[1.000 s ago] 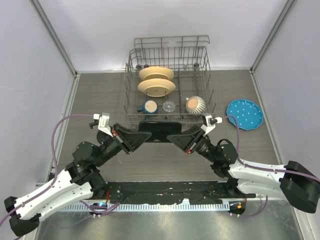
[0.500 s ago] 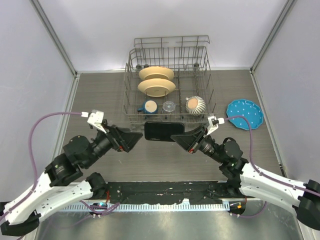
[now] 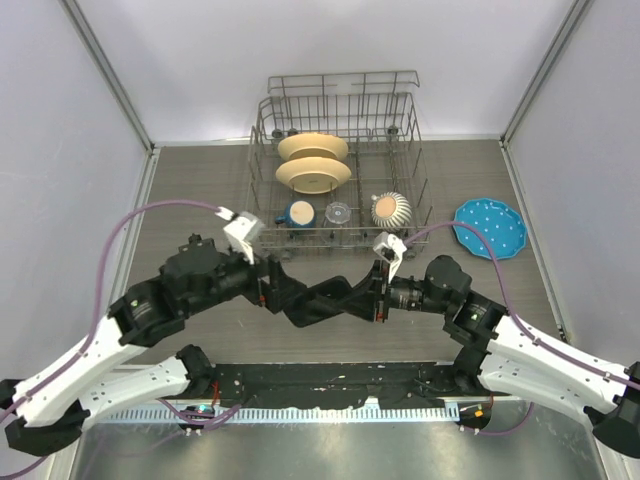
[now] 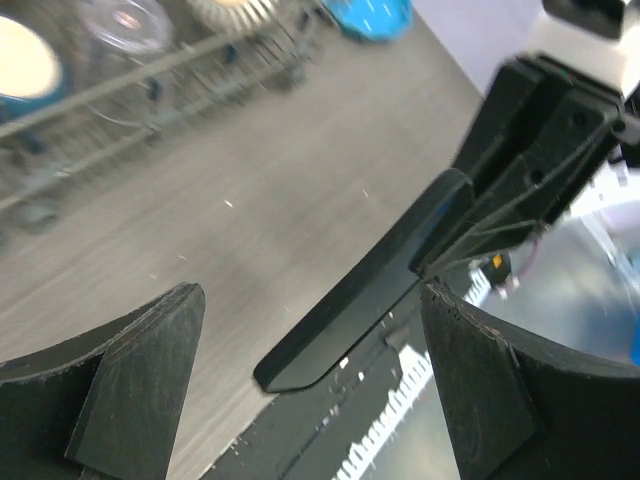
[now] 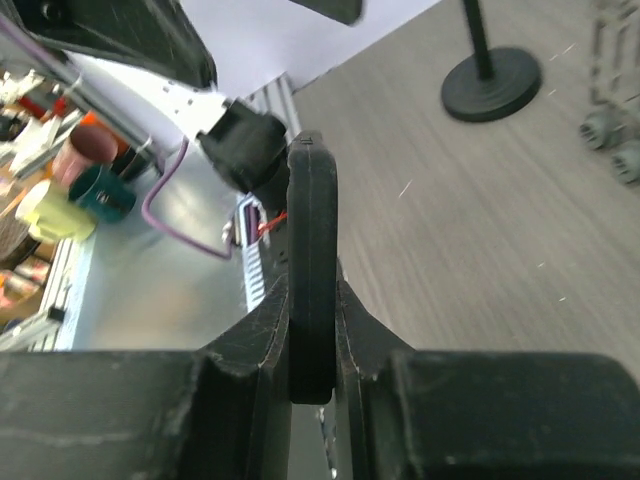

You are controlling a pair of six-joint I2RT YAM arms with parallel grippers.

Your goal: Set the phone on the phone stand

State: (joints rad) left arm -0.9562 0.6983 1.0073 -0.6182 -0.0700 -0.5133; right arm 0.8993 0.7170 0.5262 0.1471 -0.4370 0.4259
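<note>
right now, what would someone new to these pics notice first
Mid-table, the right gripper clamps the phone edge-on, while the left gripper stands open at the phone's free end. Behind them a wire dish rack holds cream plates, and a blue dotted plate lies to its right.

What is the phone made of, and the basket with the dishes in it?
The phone looks like smooth black glass or plastic: its flat face shines a little blue. The basket looks like thin grey metal wire, since you can see through its bars; it may be coated.
</note>
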